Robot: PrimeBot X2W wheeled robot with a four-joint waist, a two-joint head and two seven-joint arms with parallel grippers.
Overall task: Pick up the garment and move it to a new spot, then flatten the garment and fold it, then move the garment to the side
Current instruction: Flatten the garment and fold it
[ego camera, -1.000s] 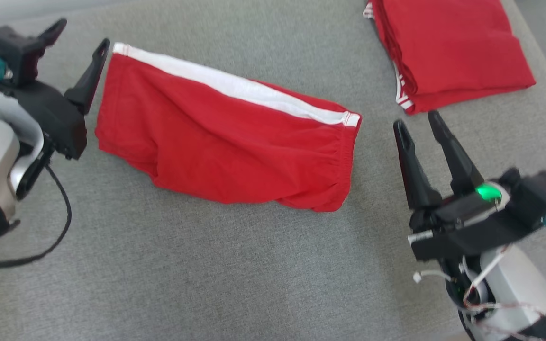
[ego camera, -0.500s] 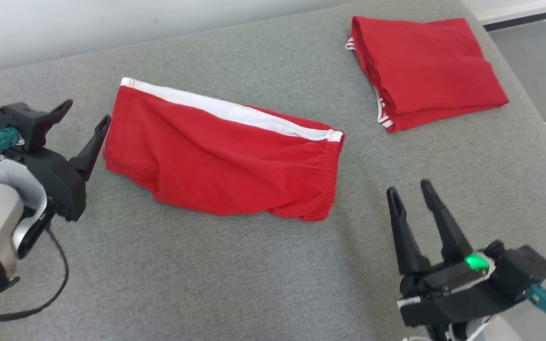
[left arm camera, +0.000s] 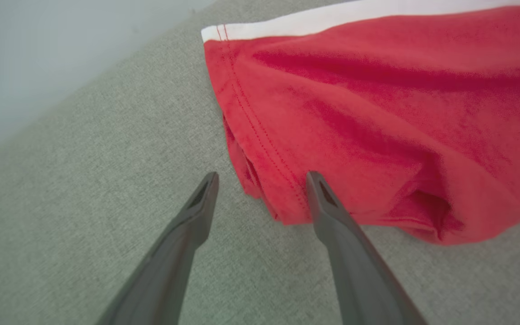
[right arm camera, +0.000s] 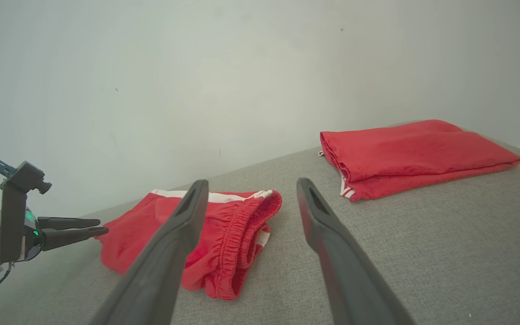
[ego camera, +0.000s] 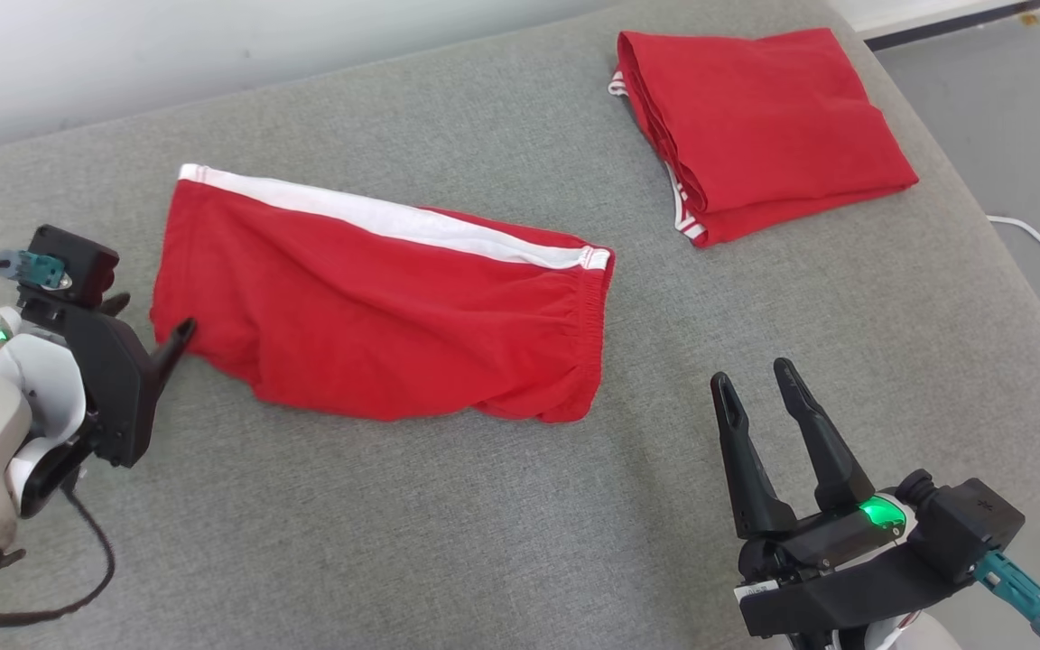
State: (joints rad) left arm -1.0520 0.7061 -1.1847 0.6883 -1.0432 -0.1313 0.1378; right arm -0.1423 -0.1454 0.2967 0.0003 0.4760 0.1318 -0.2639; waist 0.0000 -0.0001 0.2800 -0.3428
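Judging the shorts (ego camera: 376,325) limp and light, you should pinch all hem layers nearest the left edge of the cushion (ego camera: 484,524); left gripper (left arm camera: 262,175) and right gripper (ego camera: 752,372) gape empty.

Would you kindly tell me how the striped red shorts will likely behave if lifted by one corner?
The red shorts would probably hang limp, given their soft wrinkles. Folded in loose layers, they may unfold. The grey cushion looks textured, so pushing likely bunches them.

Right gripper (right arm camera: 251,184), fingers spread, pointed at the shorts (right arm camera: 233,234) on the cushion (right arm camera: 422,253). Left gripper (right arm camera: 102,226) sat at their left end; a folded garment (right arm camera: 413,153) lay apart.
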